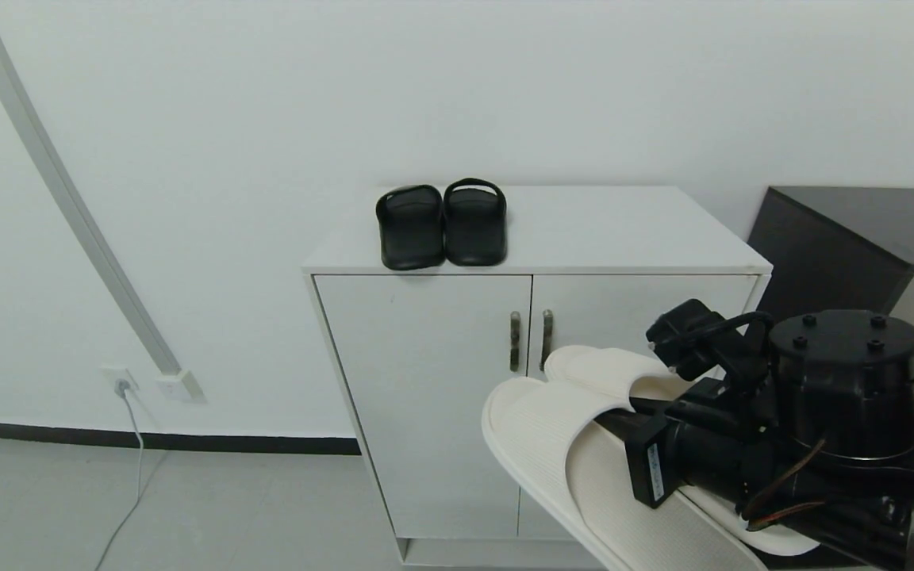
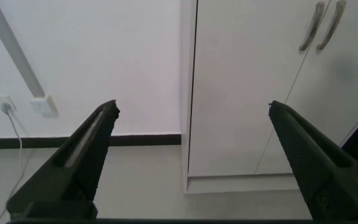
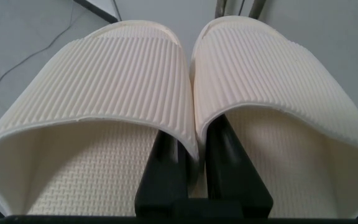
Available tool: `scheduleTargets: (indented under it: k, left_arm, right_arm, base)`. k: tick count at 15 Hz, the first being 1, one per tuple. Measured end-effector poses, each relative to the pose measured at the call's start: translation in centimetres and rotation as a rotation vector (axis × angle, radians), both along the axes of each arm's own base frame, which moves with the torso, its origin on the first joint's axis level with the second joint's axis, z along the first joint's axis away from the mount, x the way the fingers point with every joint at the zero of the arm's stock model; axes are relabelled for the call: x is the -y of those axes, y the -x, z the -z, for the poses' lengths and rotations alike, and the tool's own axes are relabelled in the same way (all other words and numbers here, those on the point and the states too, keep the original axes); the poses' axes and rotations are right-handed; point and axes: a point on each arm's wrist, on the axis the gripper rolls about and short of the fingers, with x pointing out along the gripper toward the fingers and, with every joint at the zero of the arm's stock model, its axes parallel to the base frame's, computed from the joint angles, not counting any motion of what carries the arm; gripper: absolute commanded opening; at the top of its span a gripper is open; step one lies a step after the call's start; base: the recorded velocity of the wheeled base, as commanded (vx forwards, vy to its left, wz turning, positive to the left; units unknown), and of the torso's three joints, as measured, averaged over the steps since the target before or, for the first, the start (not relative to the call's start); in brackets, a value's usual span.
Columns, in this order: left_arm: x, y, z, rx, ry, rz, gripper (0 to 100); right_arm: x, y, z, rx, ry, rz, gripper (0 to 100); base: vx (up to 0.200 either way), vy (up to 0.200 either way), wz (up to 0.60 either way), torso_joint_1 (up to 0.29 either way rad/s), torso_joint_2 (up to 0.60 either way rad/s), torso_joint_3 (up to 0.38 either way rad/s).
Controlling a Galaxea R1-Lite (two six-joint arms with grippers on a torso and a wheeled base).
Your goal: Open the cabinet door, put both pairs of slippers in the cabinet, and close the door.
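the right gripper (image 3: 194, 163) pinches the white slippers (image 1: 556, 432) at the lower right. the left gripper (image 2: 192, 107) is wide open. black slippers (image 1: 442, 226) sit on top of the shut cabinet (image 1: 425, 396), middle of frame.

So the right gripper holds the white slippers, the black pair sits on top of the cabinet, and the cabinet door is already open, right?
Not quite: the head view shows both cabinet doors shut. The right gripper does hold the white slippers, and the black pair sits on top of the cabinet.
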Motion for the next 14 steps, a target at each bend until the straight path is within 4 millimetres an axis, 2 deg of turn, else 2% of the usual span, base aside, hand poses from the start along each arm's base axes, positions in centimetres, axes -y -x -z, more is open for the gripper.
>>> scheduleTargets:
  k: [7, 14]
  left_arm:
    - [0.00, 0.00, 0.00, 0.000, -0.002, 0.000, 100]
    - [0.00, 0.00, 0.01, -0.001, -0.008, 0.001, 100]
  right_arm:
    - [0.06, 0.05, 0.30, -0.007, 0.008, 0.000, 0]
    - [0.12, 0.14, 0.40, 0.000, 0.000, -0.001, 0]
  base:
    - [0.000, 0.000, 0.00, -0.154, 0.48, 0.320]
    - [0.000, 0.000, 0.00, -0.092, 0.45, 0.362]
